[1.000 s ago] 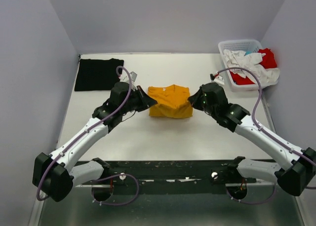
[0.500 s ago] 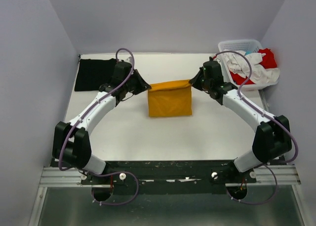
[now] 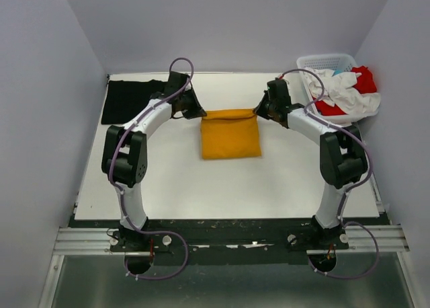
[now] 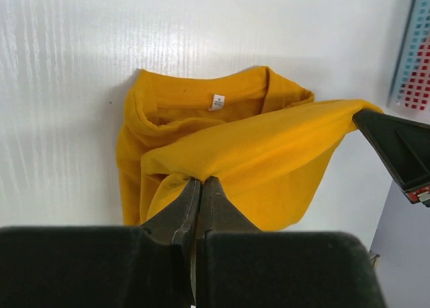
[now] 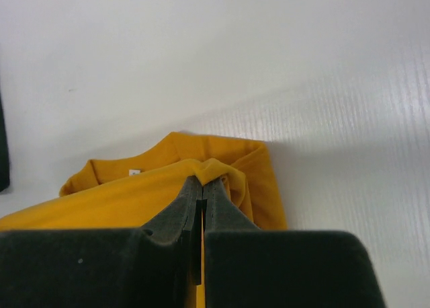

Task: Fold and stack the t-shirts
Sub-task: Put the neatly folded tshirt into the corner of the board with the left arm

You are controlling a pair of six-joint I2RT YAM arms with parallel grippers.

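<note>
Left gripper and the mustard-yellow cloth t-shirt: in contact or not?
Touching. Left wrist view: the left gripper is shut on a pinched edge of the mustard-yellow cloth t-shirt, with no gap.

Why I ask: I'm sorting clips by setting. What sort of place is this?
Probably a robot test cell in a lab: plain grey walls box in a white tabletop, two white-and-black robot arms stand bolted to a metal rail at its near edge, and a white plastic lattice basket holds laundry.
</note>
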